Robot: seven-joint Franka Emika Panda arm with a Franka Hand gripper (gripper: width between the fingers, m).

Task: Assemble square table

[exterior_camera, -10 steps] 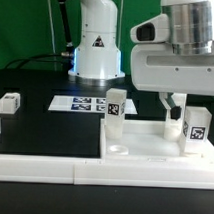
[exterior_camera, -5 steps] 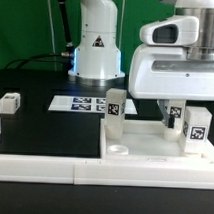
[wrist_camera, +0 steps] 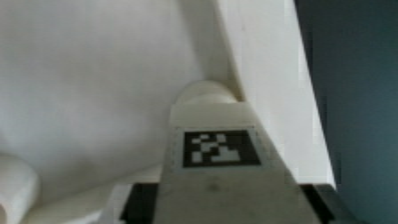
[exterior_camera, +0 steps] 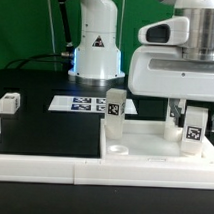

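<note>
Only wrist view: leg (wrist_camera: 217, 150) between jaws.

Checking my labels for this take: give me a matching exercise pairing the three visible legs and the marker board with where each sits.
Things:
1. leg on the exterior view's right
2. leg on the exterior view's left
3. middle leg
4. marker board

Where:
A. flat in front of the robot base
B. upright at a slab corner, untouched
C. between the fingers of the gripper
D. alone on the black table, off the slab

Pairs: 1-C, 2-D, 3-B, 4-A
</note>
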